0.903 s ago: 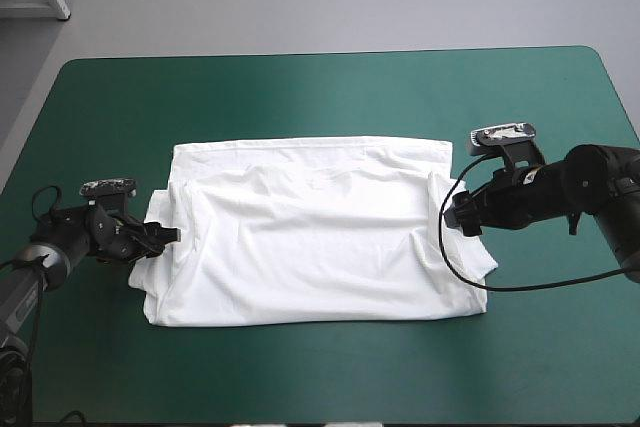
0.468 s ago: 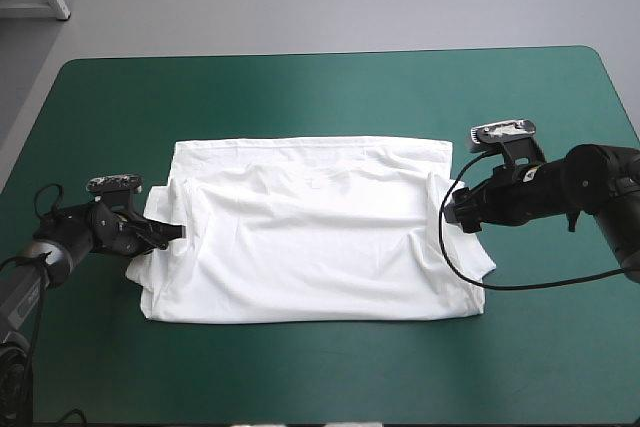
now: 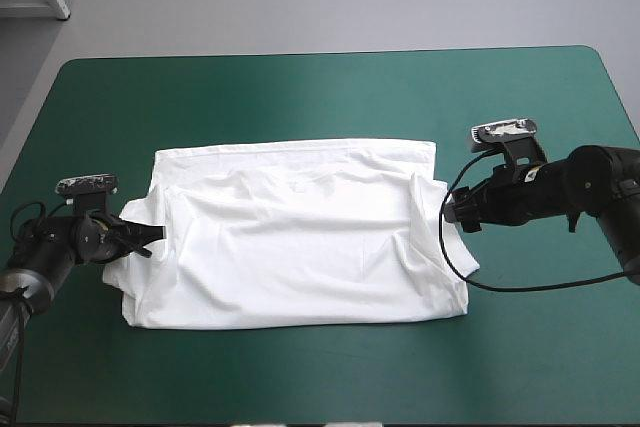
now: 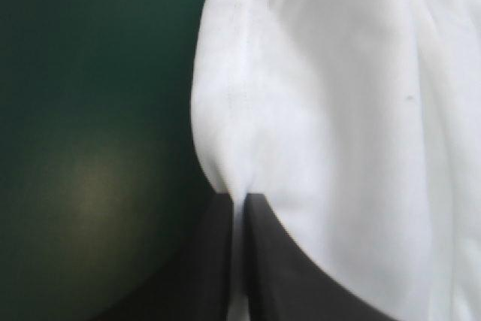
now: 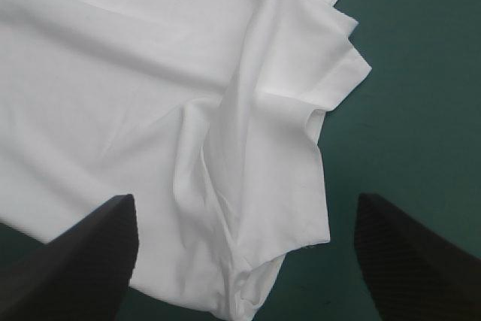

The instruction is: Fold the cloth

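**Item.** T-shirt [image 3: 300, 247], white, spread flat at centre of table [image 3: 300, 97], with teal-green cover showing all round. Clock refs per high view, 12 = far edge. Long axis runs 9–3. Side portions appear turned in over the body at both ends, but this rests on crease lines only, so unconfirmed.

**L arm.** Left gripper [image 3: 150, 237] sits at the shirt's 9 o'clock edge, pointing toward 3. Its wrist view shows the black fingers [image 4: 301, 276] pressed together on the cloth, with a thin white strip pinched in the seam between them. A hemmed edge stands up just ahead of the tips. Grip looks small, edge material only.

**R arm.** Right gripper [image 3: 455, 212] sits at the 3 o'clock edge, pointing toward 9. Its fingers [image 5: 83, 261] are spread wide and hold nothing. A raised ridge of cloth and the hemmed corner lie ahead of and between them. No contact seen.

**Key relation.** Shirt lies between the two grippers, one at each end of the long axis. L has hold and R does not, though R is just beside its edge.

**Assessment.** Fold not yet begun on this axis. Next move prob. needs L alone to carry its edge in toward 3 and let go, while R stays open.

**Risk.** A one-sided pull from L would likely drag the whole shirt toward 9 rather than fold it.
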{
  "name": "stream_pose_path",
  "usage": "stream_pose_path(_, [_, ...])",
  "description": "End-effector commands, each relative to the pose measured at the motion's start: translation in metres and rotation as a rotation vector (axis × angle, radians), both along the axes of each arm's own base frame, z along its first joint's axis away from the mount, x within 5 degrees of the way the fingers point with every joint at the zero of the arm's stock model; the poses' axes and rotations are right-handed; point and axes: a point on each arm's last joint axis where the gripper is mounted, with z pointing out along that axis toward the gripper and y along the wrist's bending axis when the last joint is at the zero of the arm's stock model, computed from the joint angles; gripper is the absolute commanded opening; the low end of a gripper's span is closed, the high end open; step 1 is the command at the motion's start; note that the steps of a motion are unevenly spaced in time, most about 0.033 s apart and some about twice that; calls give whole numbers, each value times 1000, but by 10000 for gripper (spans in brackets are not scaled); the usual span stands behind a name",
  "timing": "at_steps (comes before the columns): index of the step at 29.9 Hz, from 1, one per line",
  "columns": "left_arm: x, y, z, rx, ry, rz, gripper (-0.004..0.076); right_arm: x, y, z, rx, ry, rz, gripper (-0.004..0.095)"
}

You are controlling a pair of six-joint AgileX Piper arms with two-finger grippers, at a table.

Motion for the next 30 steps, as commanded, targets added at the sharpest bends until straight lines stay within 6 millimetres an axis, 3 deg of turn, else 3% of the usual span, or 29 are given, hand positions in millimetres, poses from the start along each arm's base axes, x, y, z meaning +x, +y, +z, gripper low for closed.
stream_pose_path(1, [-2, 0, 23, 6, -114, 10, 21, -6, 1, 23, 41, -108, 0, 738])
stream_pose_path(6, [-3, -5, 26, -61, -135, 14, 21, -7, 2, 36, 57, -152, 2, 738])
stream_pose_path(13, [1, -37, 29, -138, -174, -145, 20, -7, 2, 58, 72, -221, 5, 738])
stream_pose_path(17, [2, -51, 24, -135, -153, -205, 19, -8, 2, 58, 72, -212, 9, 738])
stream_pose_path(22, [9, -54, 9, -131, -83, -222, 29, -9, 3, 57, 71, -197, 14, 738])
stream_pose_path(25, [11, -54, 1, -135, -40, -226, 132, -11, 3, 56, 68, -179, 21, 738])
stream_pose_path(30, [9, -55, -3, -128, 9, -254, 468, -10, 2, 56, 66, -181, 20, 738])
